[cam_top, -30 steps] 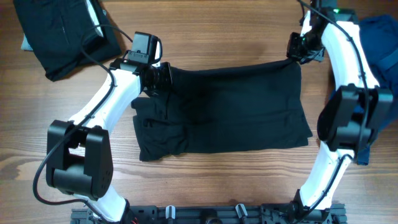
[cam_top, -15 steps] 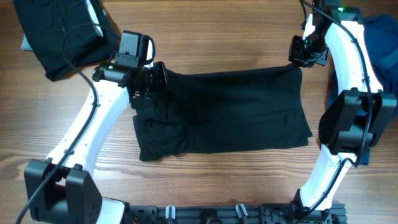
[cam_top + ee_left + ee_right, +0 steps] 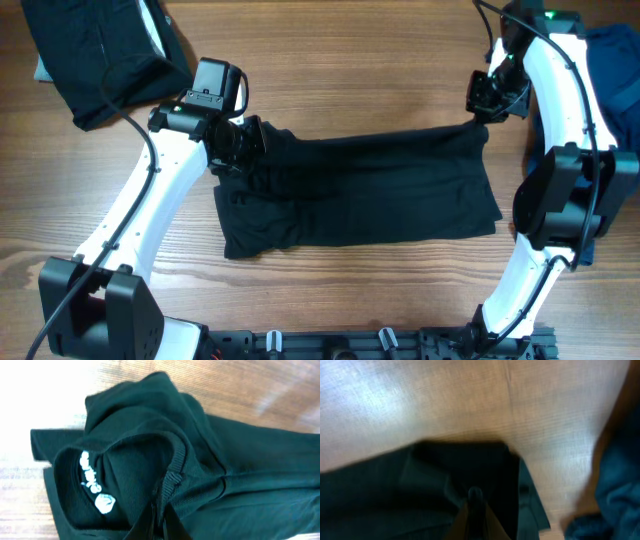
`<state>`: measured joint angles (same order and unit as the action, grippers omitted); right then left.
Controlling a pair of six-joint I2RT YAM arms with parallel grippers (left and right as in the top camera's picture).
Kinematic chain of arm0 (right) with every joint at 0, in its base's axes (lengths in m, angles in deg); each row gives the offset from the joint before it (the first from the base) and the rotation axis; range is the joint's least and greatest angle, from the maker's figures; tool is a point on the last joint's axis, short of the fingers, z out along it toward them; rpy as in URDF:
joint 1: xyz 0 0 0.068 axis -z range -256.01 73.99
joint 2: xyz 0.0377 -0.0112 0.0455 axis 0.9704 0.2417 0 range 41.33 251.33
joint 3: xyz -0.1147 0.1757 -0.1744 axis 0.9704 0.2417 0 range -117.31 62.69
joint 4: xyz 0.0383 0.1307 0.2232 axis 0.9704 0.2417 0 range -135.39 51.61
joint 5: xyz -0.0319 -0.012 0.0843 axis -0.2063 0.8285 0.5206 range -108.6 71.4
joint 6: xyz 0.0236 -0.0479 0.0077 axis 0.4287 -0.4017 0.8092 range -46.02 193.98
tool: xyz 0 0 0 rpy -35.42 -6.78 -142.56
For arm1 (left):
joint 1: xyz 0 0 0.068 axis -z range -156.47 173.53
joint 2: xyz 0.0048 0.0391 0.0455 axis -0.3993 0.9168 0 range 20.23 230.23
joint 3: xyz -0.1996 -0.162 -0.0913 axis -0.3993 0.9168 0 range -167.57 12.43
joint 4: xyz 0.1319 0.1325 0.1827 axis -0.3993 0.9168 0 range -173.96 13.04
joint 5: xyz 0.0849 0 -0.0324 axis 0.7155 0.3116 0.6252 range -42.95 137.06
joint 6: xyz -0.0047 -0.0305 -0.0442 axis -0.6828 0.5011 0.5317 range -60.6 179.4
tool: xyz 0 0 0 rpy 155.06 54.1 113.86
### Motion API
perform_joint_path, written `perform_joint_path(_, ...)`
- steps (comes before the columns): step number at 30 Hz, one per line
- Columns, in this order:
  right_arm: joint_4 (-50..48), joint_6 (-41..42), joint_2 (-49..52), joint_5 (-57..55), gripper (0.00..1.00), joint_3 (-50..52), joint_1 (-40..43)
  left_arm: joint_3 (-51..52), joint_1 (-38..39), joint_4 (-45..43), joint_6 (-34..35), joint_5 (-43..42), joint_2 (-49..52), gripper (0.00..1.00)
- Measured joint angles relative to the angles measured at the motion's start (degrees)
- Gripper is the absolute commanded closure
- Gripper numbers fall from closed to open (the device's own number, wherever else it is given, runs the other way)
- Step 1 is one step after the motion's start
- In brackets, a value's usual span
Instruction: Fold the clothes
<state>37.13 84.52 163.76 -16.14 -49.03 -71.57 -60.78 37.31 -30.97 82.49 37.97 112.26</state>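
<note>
A plain black shirt (image 3: pixel 370 190) lies spread across the middle of the wooden table, its far edge lifted by both arms. My left gripper (image 3: pixel 250 140) is shut on the shirt's far left corner by the collar. In the left wrist view the ribbed collar (image 3: pixel 175 467) runs into my left gripper (image 3: pixel 161 520), and a small white logo (image 3: pixel 104 503) with lettering shows inside the neck. My right gripper (image 3: pixel 482 108) is shut on the far right corner. The right wrist view has black fabric (image 3: pixel 470 467) bunched around my right gripper (image 3: pixel 475 502).
A black garment (image 3: pixel 95 55) lies at the far left corner of the table. A dark blue garment (image 3: pixel 612 60) is piled at the far right, behind the right arm, and shows as dark blue cloth (image 3: pixel 615 475) in the right wrist view. Bare wood (image 3: pixel 360 50) lies beyond the shirt.
Both grippers have drawn the shirt's far edge toward the near side, so the edge now sits lower over the shirt. The left arm's elbow has swung outward.
</note>
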Motion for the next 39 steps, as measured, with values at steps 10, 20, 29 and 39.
perform_joint_path(10, 6.8, 0.7, -0.2, -1.3, 0.96, 0.0, 0.0, 0.0, 0.0, 3.1, 0.6, 0.0, 0.1, 0.91)
perform_joint_path(20, 9.4, 1.0, -0.9, -1.9, 0.95, 0.3, 0.0, 0.0, 0.0, 4.8, 1.2, 0.0, 4.1, 0.75)
perform_joint_path(29, 9.4, 1.4, -0.9, -2.6, 0.57, 0.3, 0.0, 0.0, 0.0, 5.6, 1.2, 0.0, 4.1, 0.7)
perform_joint_path(39, 9.6, 1.4, -0.9, -4.2, 0.59, 0.3, 0.0, 0.0, 0.0, 5.5, 1.2, 0.0, 4.1, 0.64)
